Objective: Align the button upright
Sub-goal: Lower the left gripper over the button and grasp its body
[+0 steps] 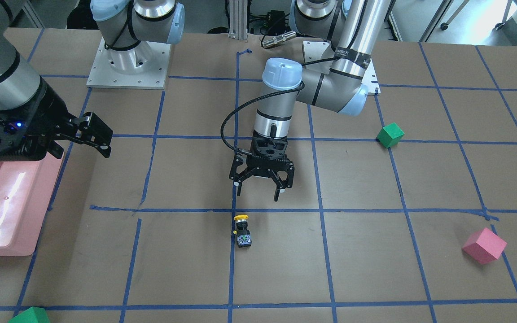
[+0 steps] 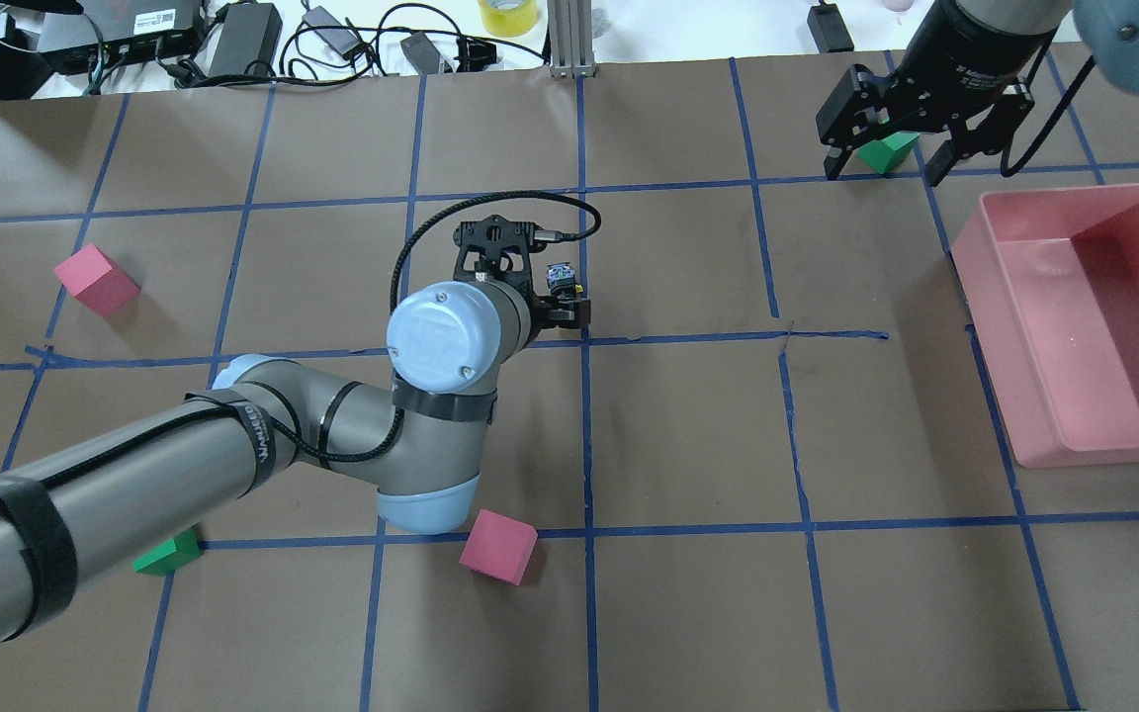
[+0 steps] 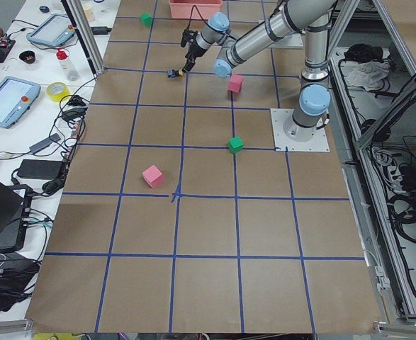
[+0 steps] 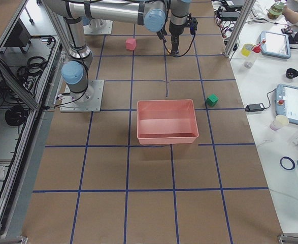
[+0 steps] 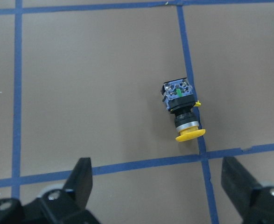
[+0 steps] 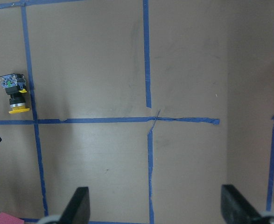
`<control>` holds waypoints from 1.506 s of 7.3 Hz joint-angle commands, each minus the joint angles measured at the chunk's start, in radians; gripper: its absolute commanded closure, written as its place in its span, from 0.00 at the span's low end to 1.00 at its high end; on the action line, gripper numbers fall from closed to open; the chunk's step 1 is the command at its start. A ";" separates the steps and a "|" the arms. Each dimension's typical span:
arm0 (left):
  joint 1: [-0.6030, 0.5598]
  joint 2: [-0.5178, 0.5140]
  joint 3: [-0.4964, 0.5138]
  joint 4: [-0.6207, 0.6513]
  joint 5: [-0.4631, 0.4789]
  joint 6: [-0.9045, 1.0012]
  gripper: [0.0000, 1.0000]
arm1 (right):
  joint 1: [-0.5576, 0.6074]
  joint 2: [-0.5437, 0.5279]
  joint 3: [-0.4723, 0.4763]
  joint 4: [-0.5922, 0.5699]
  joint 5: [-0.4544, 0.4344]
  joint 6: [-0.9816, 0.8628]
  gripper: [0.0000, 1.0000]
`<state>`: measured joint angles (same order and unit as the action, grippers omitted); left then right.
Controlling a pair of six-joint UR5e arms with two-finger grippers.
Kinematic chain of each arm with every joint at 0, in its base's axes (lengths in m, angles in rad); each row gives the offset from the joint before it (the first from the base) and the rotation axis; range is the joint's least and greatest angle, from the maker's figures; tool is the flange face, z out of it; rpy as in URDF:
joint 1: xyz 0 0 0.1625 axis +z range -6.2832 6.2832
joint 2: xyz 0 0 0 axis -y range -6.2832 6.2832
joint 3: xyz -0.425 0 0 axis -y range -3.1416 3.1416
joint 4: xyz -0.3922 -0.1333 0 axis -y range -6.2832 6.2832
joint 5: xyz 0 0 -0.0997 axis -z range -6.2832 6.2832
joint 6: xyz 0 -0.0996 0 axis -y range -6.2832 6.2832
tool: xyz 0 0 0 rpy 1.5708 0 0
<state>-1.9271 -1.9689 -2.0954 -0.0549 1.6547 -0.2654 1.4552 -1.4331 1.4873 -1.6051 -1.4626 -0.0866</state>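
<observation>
Button (image 1: 242, 231) lying sideways on surface (image 1: 375, 269) at tape crossing (image 5: 202, 156), near left gripper (image 1: 258, 195), fingers (image 5: 83, 175) spread, empty (right gripper (image 2: 884, 173) likewise, well apart); off-centre pinch could roll round body away.

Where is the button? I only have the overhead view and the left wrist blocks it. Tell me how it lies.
Observer: The button lies on its side, yellow cap toward the robot's base, contact block away from it.
Operator: Report the left pincer.
Observer: The left pincer is open and hovers on the robot's side of the button, not touching it.
Operator: Give me a landmark for the cap.
Observer: In the left wrist view the cap sits just beside a crossing of the blue tape lines.
</observation>
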 commanded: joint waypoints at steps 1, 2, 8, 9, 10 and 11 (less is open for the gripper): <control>-0.042 -0.085 0.005 0.079 0.053 -0.172 0.02 | -0.001 -0.006 -0.001 0.000 -0.050 -0.007 0.00; -0.058 -0.115 0.006 0.116 0.074 -0.190 0.04 | 0.001 -0.007 -0.001 0.002 -0.051 -0.007 0.00; -0.104 -0.217 0.095 0.145 0.142 -0.209 0.19 | 0.074 -0.084 0.105 0.024 -0.114 0.008 0.00; -0.104 -0.219 0.104 0.145 0.142 -0.204 0.21 | 0.076 -0.084 0.105 0.025 -0.120 0.010 0.00; -0.104 -0.223 0.121 0.145 0.140 -0.199 0.21 | 0.076 -0.084 0.105 0.025 -0.119 0.011 0.00; -0.104 -0.229 0.135 0.145 0.140 -0.184 0.21 | 0.076 -0.086 0.106 0.025 -0.122 0.011 0.00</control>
<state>-2.0310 -2.1916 -1.9778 0.0905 1.7952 -0.4634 1.5300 -1.5175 1.5921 -1.5799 -1.5799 -0.0759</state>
